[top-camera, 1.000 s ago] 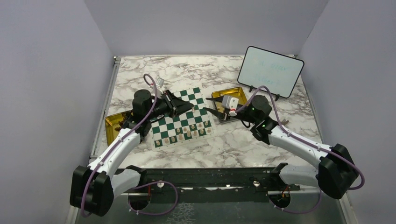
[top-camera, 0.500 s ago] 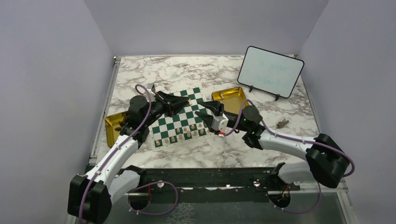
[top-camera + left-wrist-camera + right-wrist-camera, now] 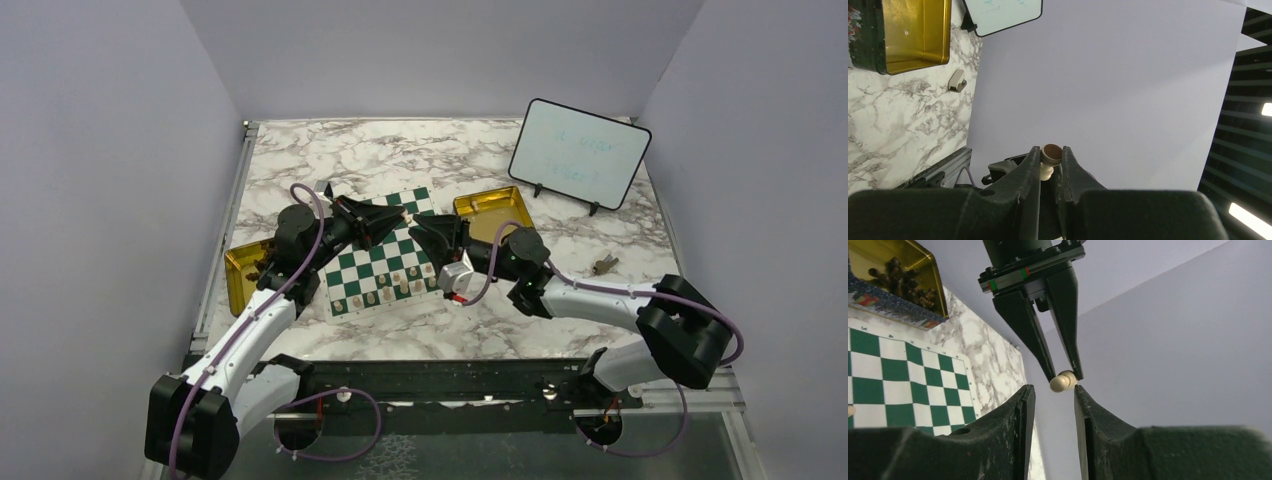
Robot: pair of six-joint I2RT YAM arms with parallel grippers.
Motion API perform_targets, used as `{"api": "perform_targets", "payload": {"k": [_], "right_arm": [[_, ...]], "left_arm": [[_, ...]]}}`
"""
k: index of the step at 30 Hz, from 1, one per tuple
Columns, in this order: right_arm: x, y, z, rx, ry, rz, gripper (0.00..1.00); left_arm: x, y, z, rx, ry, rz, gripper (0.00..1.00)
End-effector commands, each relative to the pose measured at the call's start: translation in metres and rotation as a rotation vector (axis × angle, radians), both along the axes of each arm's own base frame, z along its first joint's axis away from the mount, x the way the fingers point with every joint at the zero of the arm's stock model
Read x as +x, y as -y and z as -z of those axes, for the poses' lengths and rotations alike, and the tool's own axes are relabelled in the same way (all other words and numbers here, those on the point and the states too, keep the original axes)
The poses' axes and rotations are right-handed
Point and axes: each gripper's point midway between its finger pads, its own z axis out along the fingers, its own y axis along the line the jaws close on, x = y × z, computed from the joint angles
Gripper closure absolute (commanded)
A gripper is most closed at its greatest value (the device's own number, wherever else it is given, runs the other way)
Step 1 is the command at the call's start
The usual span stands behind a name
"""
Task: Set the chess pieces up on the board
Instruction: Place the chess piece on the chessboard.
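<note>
Over on the left, the left gripper [image 3: 400,226] hasn't budged in the last second. Its fingers [image 3: 1030,170] are pinching one cream piece [image 3: 1050,159] by the base and holding it sideways in the air above the far half of the board [image 3: 370,262]. Other cream pieces [image 3: 385,290] stand in two rows on the near squares.

The change is on the right. The right gripper [image 3: 425,236] has swung off the gold tin [image 3: 495,203] and come across to meet the left one nose to nose. Its fingers [image 3: 1023,410] are spread, and the piece's rounded head sits just at their mouth, untouched as far as I can see. It looks like a handover about to happen, so this piece has yet to reach a square.
</note>
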Motion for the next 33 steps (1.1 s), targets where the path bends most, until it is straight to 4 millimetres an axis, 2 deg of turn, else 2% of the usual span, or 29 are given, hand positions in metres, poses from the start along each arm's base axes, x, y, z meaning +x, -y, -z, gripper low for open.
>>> {"api": "perform_targets", "payload": {"k": [1,7,13,16,21,22,26,29,30,31,33], "right_arm": [[0.003,-0.006,-0.034,0.075,0.109,0.028,0.61],[0.007,-0.011,-0.029,0.056,0.122,0.039,0.63],[0.006,-0.011,-0.026,0.045,0.138,0.047,0.72],[0.005,-0.012,-0.027,0.047,0.141,0.043,0.78],[0.003,-0.013,-0.026,0.052,0.119,0.026,0.98],[0.002,-0.014,-0.026,0.056,0.107,0.021,0.99],[0.004,-0.011,-0.030,0.124,-0.027,0.017,0.99],[0.013,-0.006,-0.032,0.198,-0.197,0.050,0.99],[0.017,-0.004,-0.032,0.216,-0.253,0.068,0.99],[0.020,-0.003,-0.031,0.226,-0.304,0.085,0.99],[0.027,0.000,-0.031,0.253,-0.401,0.122,0.99]], "left_arm": [[-0.001,-0.003,-0.006,-0.032,-0.001,-0.012,1.00],[-0.003,-0.003,-0.004,-0.036,-0.009,-0.007,1.00],[-0.004,-0.002,-0.005,-0.043,-0.012,-0.002,1.00],[-0.004,-0.002,-0.005,-0.044,-0.016,-0.002,1.00],[-0.004,-0.002,-0.005,-0.049,-0.023,0.000,1.00],[-0.004,-0.002,-0.006,-0.049,-0.020,-0.002,1.00],[0.000,-0.008,-0.002,-0.051,-0.026,-0.051,0.58],[0.005,-0.017,0.013,-0.036,-0.036,-0.123,0.35],[0.007,-0.020,0.018,-0.021,-0.029,-0.144,0.12],[0.009,-0.023,0.021,-0.002,-0.017,-0.165,0.03],[0.013,-0.028,0.028,0.049,0.014,-0.195,0.01]]}}
